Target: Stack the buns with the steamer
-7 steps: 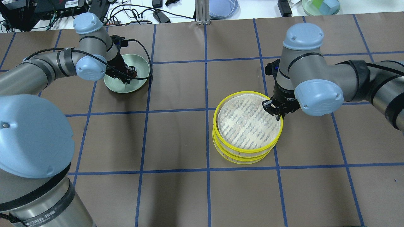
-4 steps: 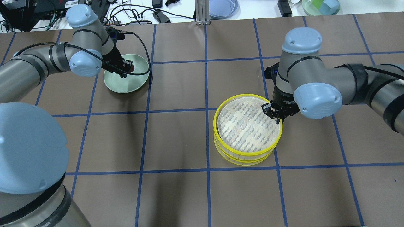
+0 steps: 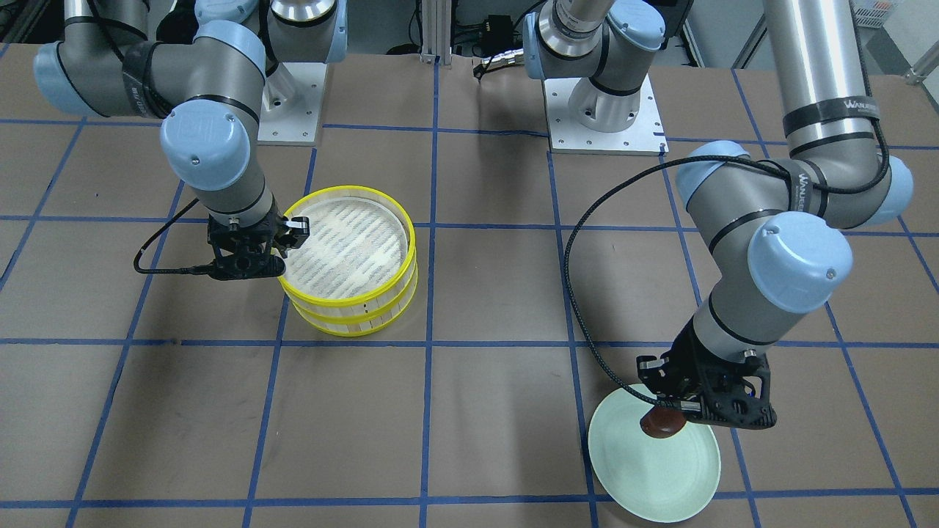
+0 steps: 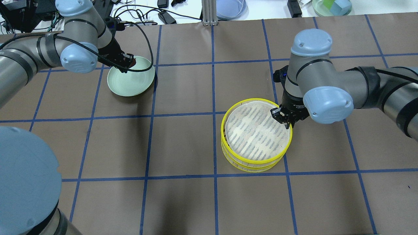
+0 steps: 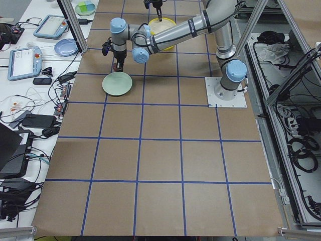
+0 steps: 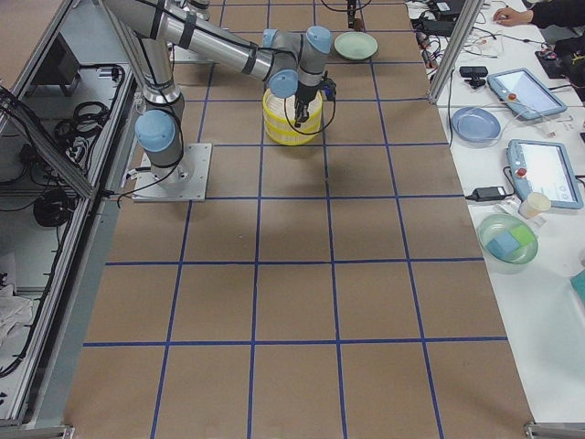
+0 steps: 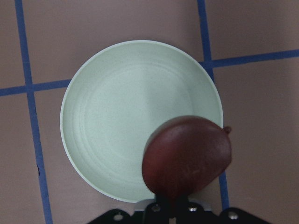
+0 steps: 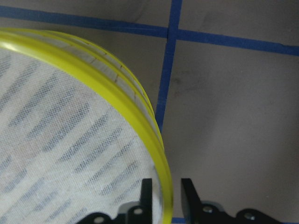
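My left gripper (image 3: 664, 422) is shut on the dark reddish-brown bun (image 7: 187, 158) and holds it above the far rim of the pale green plate (image 4: 130, 83), which is otherwise bare. It shows in the overhead view (image 4: 128, 63) too. The steamer's two tiers are stacked at centre right: the top tier (image 4: 223, 127) has a bare floor and sits on the lower tier (image 4: 251, 167). My right gripper (image 4: 283, 120) straddles the top tier's yellow rim (image 8: 70, 58), one finger inside and one outside, with small gaps on both sides. The cream-white bun is out of view.
The left wrist cable (image 4: 147, 55) loops over the plate's far side. A blue-grey dish (image 4: 230, 8), a green bowl with blocks (image 4: 331, 6) and electronics lie beyond the table's far edge. Blue tape lines grid the brown table.
My left gripper has risen and moved toward the plate's far edge with the brown bun. The top tier, offset a second ago, now sits level on the lower tier.
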`<state>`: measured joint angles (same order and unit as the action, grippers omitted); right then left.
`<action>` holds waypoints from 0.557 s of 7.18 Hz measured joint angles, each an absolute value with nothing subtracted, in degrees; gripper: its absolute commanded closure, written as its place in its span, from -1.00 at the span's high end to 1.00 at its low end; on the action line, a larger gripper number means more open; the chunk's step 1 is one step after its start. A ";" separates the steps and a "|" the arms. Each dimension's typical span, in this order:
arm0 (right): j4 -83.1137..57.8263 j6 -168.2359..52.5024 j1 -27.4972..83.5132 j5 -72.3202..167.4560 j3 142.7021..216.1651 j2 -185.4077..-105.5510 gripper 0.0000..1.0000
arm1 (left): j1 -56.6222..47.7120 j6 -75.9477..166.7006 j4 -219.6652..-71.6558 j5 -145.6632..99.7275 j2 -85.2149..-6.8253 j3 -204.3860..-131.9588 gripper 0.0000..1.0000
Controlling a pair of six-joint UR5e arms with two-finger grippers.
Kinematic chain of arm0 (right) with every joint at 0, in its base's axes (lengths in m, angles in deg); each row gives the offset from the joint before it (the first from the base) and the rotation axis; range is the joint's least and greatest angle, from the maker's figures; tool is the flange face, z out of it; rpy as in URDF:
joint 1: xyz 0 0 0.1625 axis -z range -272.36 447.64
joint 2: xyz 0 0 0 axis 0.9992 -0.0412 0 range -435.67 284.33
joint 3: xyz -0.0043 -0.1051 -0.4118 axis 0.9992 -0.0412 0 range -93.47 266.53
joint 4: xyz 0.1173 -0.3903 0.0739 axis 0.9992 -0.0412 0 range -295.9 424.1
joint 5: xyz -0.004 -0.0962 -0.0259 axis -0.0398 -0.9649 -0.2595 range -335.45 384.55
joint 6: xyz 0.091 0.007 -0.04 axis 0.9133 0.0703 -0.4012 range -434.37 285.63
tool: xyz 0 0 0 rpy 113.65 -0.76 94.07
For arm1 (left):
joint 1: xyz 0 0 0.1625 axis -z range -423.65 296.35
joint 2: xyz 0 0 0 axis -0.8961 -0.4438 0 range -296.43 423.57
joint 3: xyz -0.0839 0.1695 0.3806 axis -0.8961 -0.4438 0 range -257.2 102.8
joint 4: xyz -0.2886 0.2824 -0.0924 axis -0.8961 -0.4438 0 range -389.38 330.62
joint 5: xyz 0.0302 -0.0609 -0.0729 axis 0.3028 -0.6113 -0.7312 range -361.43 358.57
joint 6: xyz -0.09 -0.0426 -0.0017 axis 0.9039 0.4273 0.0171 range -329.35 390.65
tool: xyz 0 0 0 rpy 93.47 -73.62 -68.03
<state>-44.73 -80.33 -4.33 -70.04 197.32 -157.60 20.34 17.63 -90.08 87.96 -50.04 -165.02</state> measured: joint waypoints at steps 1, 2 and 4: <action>-44.53 -80.69 -4.32 -70.14 196.54 -157.63 1.00 | 20.97 17.75 -91.63 87.94 -47.85 -164.77 -1.00; -43.69 -80.74 -4.26 -70.18 194.69 -157.92 1.00 | 21.63 18.23 -93.44 87.83 -45.62 -164.41 -1.00; -36.80 -80.87 -4.08 -69.62 186.47 -158.97 1.00 | 25.81 25.01 -98.10 87.97 -41.65 -163.73 -1.00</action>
